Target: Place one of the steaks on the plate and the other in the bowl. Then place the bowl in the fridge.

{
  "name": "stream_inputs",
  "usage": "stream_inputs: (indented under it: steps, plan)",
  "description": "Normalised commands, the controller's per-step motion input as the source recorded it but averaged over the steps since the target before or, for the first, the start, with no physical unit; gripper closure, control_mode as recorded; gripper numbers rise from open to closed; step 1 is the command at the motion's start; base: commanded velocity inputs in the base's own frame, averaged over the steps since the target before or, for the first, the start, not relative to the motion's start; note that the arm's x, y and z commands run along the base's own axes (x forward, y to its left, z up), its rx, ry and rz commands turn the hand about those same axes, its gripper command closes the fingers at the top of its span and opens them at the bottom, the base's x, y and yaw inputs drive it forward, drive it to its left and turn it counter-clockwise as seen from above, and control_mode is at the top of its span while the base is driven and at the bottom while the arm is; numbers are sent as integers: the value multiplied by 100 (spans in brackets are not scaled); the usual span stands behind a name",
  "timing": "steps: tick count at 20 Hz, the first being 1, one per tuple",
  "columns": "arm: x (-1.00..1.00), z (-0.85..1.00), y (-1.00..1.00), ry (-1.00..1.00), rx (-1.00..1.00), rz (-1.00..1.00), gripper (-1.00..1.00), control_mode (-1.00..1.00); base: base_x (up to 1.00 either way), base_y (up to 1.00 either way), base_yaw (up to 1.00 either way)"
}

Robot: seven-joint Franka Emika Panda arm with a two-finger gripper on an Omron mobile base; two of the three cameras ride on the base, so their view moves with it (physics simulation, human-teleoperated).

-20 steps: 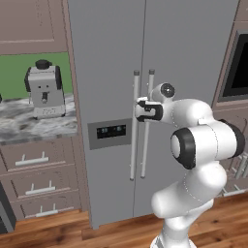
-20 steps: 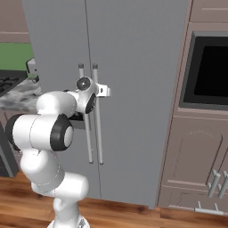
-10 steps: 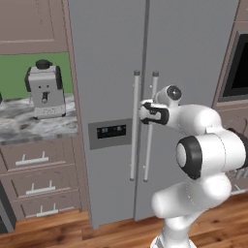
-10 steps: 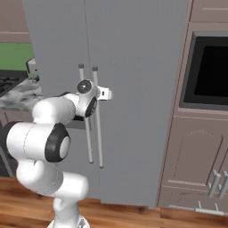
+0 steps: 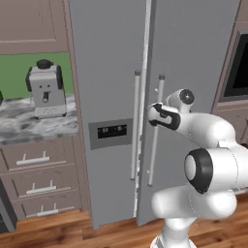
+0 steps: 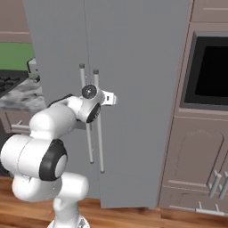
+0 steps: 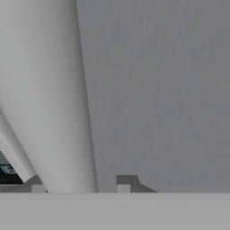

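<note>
The fridge [image 5: 111, 72] is the largest item: a tall, matte grey, flat-fronted unit with two doors, standing upright between brown cabinets. Its long axis runs vertical. The right door stands slightly ajar, its inner edge projecting forward of the left door along the centre seam. A dark rectangular dispenser panel [image 5: 110, 131] sits in the lower part of the left door.

The drawer cabinet [image 5: 41, 179] to the left of the fridge is brown, with panelled fronts and pale bar pulls. It carries a marbled grey-white surface [image 5: 34, 127] in front of a green wall. A dark built-in oven [image 6: 209, 73] with a glossy front sits to the right of the fridge.

A coffee machine [image 5: 45, 92], silver and boxy with a dark cap, stands on the surface.

Two long, round, pale grey bar handles run vertically either side of the seam. The right handle [image 5: 155, 131] is the one at the claw [image 5: 156, 115]. In the hand view this handle [image 7: 49, 99] appears as a smooth, thick cylinder lying between the two fingertips [image 7: 123, 182].

The claw's jaws sit either side of the right handle; whether they touch the bar cannot be determined.
</note>
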Motion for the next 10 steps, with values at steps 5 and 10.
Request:
stream_inputs:
  steps: [5, 10]
  plan:
    - [-41, 1, -82, 0, 0, 0, 100, -100, 0, 0, 0]
    - [-21, 0, -97, 3, 0, 0, 100, -100, 0, 0, 0]
